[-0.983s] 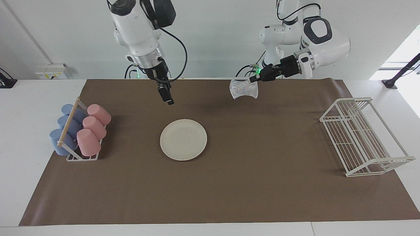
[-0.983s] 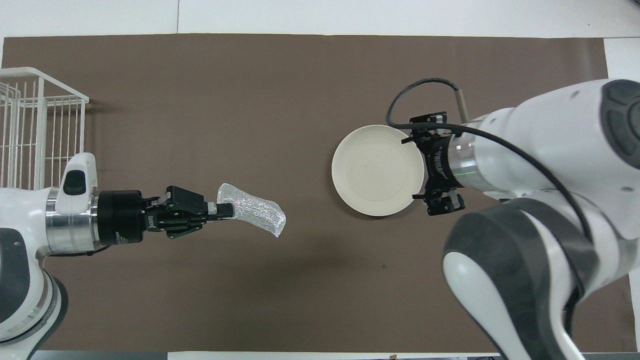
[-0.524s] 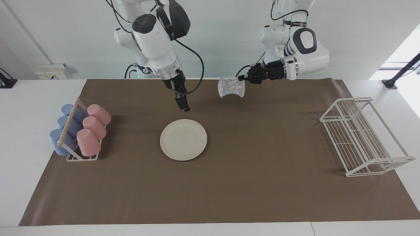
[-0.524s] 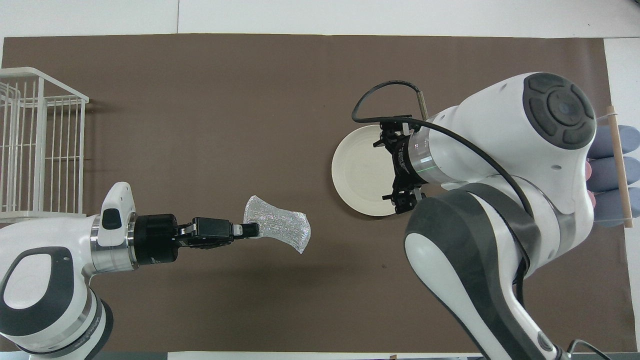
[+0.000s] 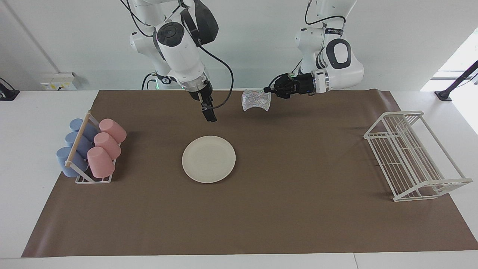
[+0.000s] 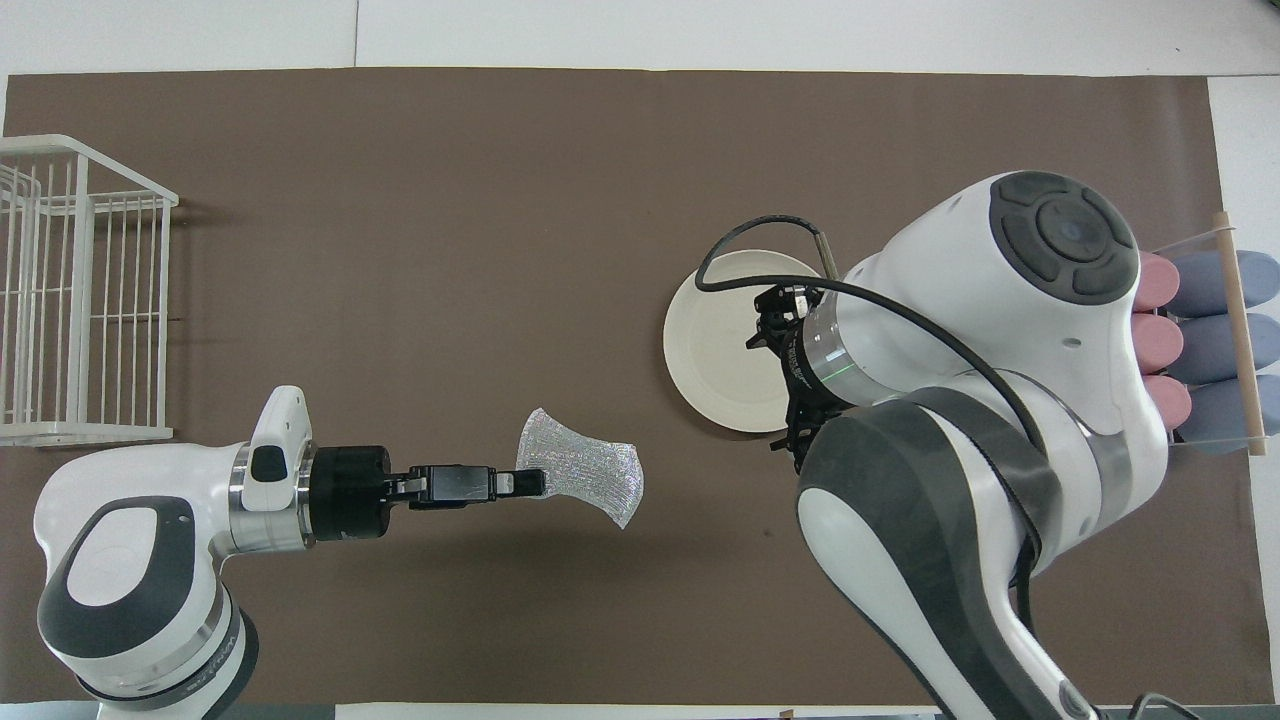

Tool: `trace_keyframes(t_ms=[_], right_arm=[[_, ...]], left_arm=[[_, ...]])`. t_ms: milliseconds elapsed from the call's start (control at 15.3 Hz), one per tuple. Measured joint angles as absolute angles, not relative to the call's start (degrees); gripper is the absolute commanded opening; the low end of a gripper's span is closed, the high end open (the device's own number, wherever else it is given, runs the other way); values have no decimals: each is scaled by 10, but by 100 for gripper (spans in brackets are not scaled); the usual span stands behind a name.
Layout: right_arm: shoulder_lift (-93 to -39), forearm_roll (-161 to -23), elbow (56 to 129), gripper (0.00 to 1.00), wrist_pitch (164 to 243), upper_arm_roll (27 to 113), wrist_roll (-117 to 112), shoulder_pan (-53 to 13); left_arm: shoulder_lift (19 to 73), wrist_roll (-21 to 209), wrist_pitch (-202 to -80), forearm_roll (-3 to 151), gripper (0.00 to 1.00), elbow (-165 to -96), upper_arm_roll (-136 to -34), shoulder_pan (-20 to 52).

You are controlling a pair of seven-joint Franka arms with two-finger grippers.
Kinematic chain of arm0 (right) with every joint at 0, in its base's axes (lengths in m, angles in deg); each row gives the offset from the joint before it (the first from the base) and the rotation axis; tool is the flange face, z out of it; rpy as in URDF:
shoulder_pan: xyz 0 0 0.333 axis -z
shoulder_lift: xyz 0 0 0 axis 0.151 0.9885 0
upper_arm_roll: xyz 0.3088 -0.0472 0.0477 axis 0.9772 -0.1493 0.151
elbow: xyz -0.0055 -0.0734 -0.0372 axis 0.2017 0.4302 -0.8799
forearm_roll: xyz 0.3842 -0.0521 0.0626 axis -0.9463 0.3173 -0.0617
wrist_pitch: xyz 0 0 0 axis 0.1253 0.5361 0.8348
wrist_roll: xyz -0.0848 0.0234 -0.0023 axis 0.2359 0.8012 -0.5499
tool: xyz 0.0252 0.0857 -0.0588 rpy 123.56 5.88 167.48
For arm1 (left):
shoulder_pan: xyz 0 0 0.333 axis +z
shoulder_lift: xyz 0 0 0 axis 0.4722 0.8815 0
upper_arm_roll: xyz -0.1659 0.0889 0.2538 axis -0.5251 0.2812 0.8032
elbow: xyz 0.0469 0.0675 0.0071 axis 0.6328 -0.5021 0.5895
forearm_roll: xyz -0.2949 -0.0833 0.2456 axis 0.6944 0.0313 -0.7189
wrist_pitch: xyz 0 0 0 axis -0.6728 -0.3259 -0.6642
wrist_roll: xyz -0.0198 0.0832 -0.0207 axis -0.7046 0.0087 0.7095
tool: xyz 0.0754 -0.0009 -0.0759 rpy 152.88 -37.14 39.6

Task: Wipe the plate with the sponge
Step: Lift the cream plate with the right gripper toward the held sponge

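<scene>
Since earlier the left gripper, jaws pinching the sponge, has swung toward the plate; right jaws spread.

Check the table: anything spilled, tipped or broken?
Nothing stands out. The round cream-white plate lies flat on the brown mat, and the silvery mesh sponge hangs pinched in the left gripper, above the mat.
</scene>
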State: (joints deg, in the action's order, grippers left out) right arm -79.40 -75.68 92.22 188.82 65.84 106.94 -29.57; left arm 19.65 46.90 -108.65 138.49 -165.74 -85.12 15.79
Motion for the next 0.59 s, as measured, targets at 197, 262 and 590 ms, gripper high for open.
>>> trace_keyframes(t_ms=[197,262,590], right_arm=[[-800,-744,916,100,1884,659,1096,-317],[-800,-733,911,100,1884,659,1102,-330],[-797,-723,904,100,1875,660,1202,-364]], left_arm=[[219,452,-1079,1386,0,-1636,-851,157],[225,451,-1073,1386,0,-1626,-851,157],[241,450,-1063,1386,0,-1598,-852,150]])
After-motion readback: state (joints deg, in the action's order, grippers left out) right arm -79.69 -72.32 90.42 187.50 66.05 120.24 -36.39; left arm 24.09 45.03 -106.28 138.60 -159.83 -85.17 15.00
